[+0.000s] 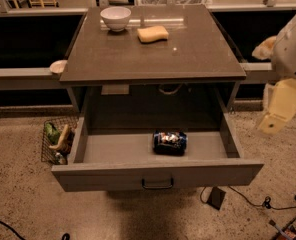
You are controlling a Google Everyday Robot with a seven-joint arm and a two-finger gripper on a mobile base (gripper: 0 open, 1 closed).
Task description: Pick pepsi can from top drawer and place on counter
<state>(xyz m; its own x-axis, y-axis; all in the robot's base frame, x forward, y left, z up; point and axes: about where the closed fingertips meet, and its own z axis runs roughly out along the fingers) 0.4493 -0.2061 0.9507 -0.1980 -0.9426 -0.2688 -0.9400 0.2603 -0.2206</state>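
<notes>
The pepsi can point(169, 142) is dark blue with red and white markings and lies on its side in the open top drawer point(158, 176), right of centre. The drawer is pulled out under the grey-brown counter point(153, 49). My gripper point(280, 106) hangs at the right edge of the view on the white and yellowish arm. It is beside the counter's right side, above and to the right of the drawer, well apart from the can.
A white bowl point(116, 17) and a yellow sponge point(153, 33) sit at the back of the counter. A wire basket point(58, 141) with items stands on the floor left of the drawer. Cables point(258, 201) lie on the floor at the right.
</notes>
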